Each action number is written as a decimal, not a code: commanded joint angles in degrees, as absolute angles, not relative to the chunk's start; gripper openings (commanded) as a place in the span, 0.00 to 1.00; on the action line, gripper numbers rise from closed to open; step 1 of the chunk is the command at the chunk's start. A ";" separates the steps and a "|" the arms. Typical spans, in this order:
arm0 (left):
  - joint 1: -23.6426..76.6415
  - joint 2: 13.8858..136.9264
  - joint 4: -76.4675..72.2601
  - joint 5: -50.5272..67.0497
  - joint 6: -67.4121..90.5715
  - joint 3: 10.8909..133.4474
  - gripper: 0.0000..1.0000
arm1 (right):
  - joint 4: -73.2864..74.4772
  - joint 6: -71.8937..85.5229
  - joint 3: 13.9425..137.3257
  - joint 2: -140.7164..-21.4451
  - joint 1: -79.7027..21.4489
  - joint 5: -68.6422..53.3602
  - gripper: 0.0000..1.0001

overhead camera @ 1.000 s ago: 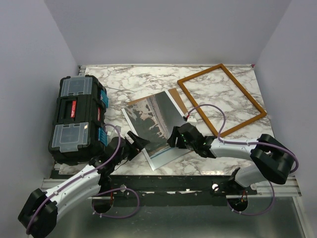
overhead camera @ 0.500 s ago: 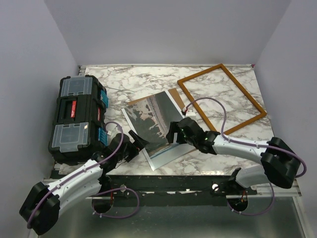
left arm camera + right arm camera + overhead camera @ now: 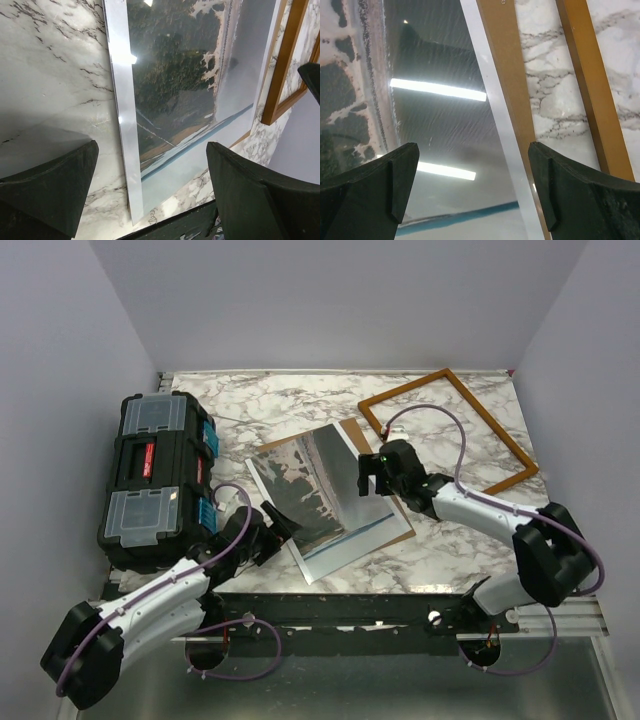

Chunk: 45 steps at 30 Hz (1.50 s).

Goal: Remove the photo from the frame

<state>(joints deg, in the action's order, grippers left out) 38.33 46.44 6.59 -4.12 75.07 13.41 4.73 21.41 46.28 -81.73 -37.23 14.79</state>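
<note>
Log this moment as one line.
photo: out, on backing board | frame: empty, far right | left gripper: open over photo | right gripper: open over photo edge

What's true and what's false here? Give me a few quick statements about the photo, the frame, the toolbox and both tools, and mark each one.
1. The photo lies outside the frame. True.
2. The frame stands upright against the back wall. False: it lies flat on the marble table, at the far right.
3. The black toolbox sits at the table's left side. True.
4. The left tool is shut on the photo. False: it is open, with nothing between its fingers.
5. The right tool hangs over the toolbox. False: it is open, over the photo's right edge.
6. A brown backing board shows from under the photo. True.
</note>
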 commanded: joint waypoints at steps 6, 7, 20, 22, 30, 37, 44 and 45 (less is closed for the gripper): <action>38.42 49.16 7.67 -4.31 75.41 15.06 0.93 | 0.61 16.44 49.97 -90.58 -35.54 12.30 1.00; 38.41 49.30 7.49 -4.30 75.37 15.15 0.93 | 0.62 16.27 49.85 -91.12 -35.31 11.94 1.00; 38.33 50.88 7.08 -3.60 75.59 15.80 0.93 | -2.54 19.12 48.54 -92.54 -35.05 8.23 0.97; 38.32 51.06 7.12 -3.52 75.76 15.72 0.93 | -2.91 19.37 48.18 -93.18 -35.01 8.32 0.97; 37.99 50.82 7.28 -2.99 75.68 15.86 0.92 | -4.57 20.39 46.29 -96.53 -34.36 8.98 0.92; 37.46 51.56 7.74 -2.40 75.50 16.41 0.93 | -4.98 21.24 43.82 -98.38 -33.95 7.82 0.92; 36.71 53.17 6.15 -1.08 76.92 16.02 0.93 | -4.92 22.04 42.98 -97.74 -33.76 6.51 0.92; 36.60 53.32 5.37 -0.85 77.34 15.68 0.92 | -4.92 22.14 43.04 -97.66 -33.75 6.44 0.92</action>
